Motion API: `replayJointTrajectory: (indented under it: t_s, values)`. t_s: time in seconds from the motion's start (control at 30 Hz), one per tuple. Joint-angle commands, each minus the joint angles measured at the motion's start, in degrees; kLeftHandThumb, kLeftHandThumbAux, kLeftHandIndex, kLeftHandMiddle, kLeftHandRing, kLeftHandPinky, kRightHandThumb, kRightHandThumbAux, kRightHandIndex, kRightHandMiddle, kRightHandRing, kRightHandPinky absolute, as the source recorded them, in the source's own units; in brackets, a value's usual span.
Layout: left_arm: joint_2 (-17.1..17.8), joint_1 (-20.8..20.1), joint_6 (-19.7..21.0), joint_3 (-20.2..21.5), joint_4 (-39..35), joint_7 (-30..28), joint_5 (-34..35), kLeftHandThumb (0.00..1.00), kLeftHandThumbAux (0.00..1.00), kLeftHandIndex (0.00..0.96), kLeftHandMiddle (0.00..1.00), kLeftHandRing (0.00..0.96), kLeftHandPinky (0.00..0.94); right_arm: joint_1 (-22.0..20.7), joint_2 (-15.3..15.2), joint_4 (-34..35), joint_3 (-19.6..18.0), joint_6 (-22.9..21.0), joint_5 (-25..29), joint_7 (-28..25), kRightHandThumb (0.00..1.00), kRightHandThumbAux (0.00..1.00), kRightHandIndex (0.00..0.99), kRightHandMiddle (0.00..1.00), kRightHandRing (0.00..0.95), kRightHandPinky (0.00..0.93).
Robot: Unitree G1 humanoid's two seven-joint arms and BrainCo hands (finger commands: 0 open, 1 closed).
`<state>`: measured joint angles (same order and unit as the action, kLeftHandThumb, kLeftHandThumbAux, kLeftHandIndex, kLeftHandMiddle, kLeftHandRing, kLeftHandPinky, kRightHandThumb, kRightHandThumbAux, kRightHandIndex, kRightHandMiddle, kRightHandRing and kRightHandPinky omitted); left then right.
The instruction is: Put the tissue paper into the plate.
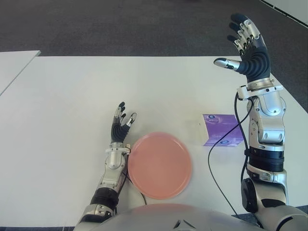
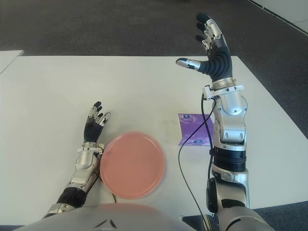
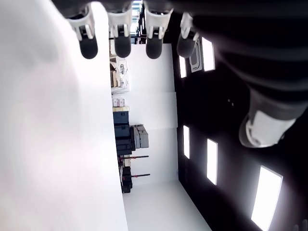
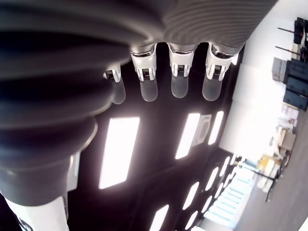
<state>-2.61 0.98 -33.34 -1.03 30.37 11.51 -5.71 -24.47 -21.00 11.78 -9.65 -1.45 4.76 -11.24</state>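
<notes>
A purple tissue pack (image 1: 220, 130) lies flat on the white table (image 1: 72, 96), to the right of a round pink plate (image 1: 160, 165) that holds nothing. My right hand (image 1: 245, 43) is raised high above the table beyond the pack, palm inward, fingers spread and holding nothing; its forearm crosses in front of the pack's right end. My left hand (image 1: 121, 120) shows just left of the plate's upper rim, fingers extended, nothing in it. Both wrist views show straight fingertips (image 3: 120, 45), the room's ceiling and a wall with equipment.
A black cable (image 1: 219, 159) hangs from the right arm and crosses the table between plate and tissue pack. A second white table (image 1: 12, 67) adjoins at the far left. Dark carpet (image 1: 120, 24) lies beyond the far edge.
</notes>
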Motion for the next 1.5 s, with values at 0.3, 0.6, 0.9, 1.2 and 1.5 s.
replayJointTrajectory:
  t_s: [0.3,0.6,0.9,1.2,1.5]
  values:
    - [-0.4,2.7,1.5,0.2,1.1,0.1,-0.3,0.001,0.522,0.000,0.000,0.000,0.000,0.5,0.7,0.4,0.7,-1.2,-0.2,0.3,0.267,0.786,0.097,0.016,0.000,0.000]
    - [-0.2,3.2,2.5,-0.1,-0.2,-0.3,-0.7,0.000,0.533,0.000,0.000,0.000,0.000,0.5,0.8,0.4,0.9,-1.2,-0.3,0.4,0.267,0.786,0.097,0.016,0.000,0.000]
    - [-0.1,4.1,3.4,-0.2,-1.9,-0.7,-0.4,0.000,0.536,0.000,0.000,0.000,0.000,0.6,1.0,0.7,1.0,-1.4,-0.5,0.5,0.267,0.786,0.097,0.016,0.000,0.000]
    - [0.0,5.1,4.7,-0.3,-3.6,-0.4,-0.9,0.000,0.527,0.000,0.000,0.000,0.000,0.9,1.1,1.5,1.0,-1.7,-0.5,0.5,0.267,0.786,0.097,0.016,0.000,0.000]
    - [0.0,5.6,5.9,-0.1,-5.2,-0.2,-1.1,0.004,0.518,0.000,0.000,0.000,0.000,1.4,1.2,2.5,1.1,-2.2,-0.6,0.7,0.267,0.786,0.097,0.016,0.000,0.000]
